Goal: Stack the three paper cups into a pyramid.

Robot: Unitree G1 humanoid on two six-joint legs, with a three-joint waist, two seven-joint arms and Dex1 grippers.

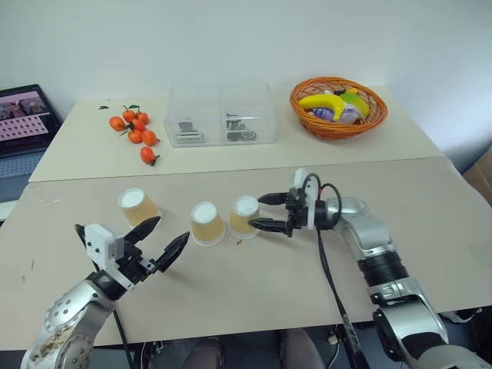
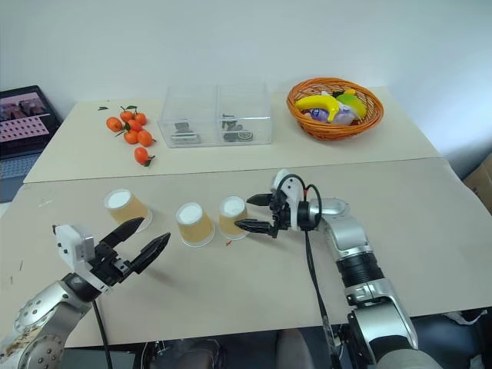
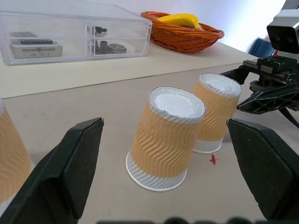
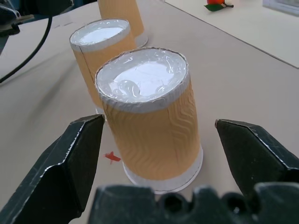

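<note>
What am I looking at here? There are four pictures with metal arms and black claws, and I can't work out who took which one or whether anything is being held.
It is a two-armed robot at a table. The two wide pictures come from cameras in its head, looking down over its arms. The two close-ups come from a camera on each wrist, looking out between that claw's own black fingers.

On the near table three paper cups stand upside down: the left cup, the middle cup and the right cup, the last two close together. On the far table are tangerines, a clear plastic drawer box and a basket of fruit. A laptop sits at the left edge.

Nothing is held. The left gripper is open, off the cups. The right gripper is open, its fingers either side of the right cup without clamping it.
</note>
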